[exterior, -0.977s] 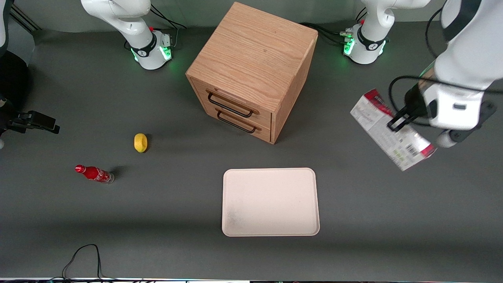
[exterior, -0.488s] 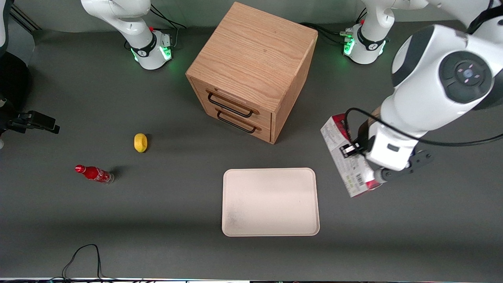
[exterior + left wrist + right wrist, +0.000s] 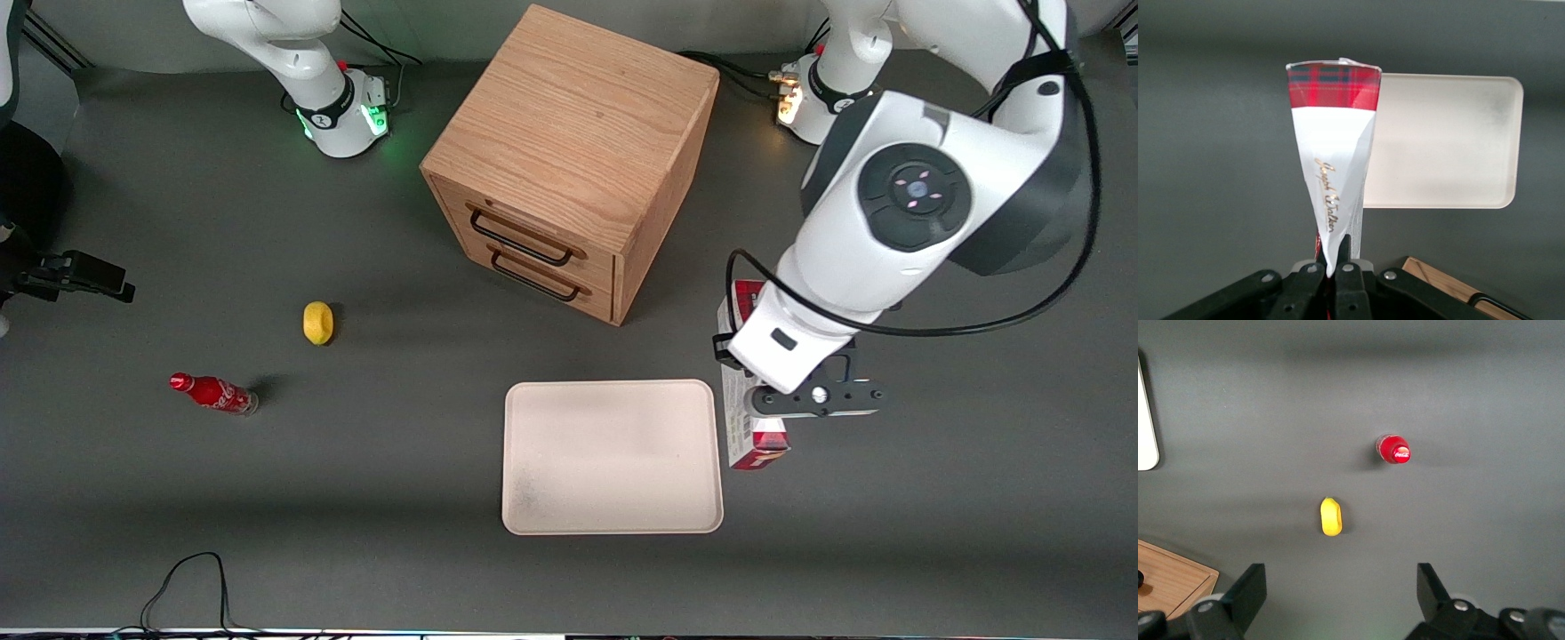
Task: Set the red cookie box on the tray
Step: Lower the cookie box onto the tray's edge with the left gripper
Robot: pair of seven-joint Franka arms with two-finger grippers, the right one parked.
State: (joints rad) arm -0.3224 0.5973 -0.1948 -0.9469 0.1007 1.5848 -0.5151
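The gripper has its jaws pinched nearly closed on the middle of the red cookie box, which hangs in the air lengthwise just beside the tray, at about three o'clock from it in the front view and not yet over it. The wrist view shows the carton crushed to a thin wedge where the fingers bite, so the hold looks like a slim pinch on soft card near the box's middle. The main risk, as I judge it, is a free end swinging or pivoting in that pinch as the arm carries it sideways, letting the box slip out short of the tray or land half across the rim. A low carry could also catch the rim and tip it. The wooden cabinet, at about twelve o'clock from the tray, stands well apart from the path.
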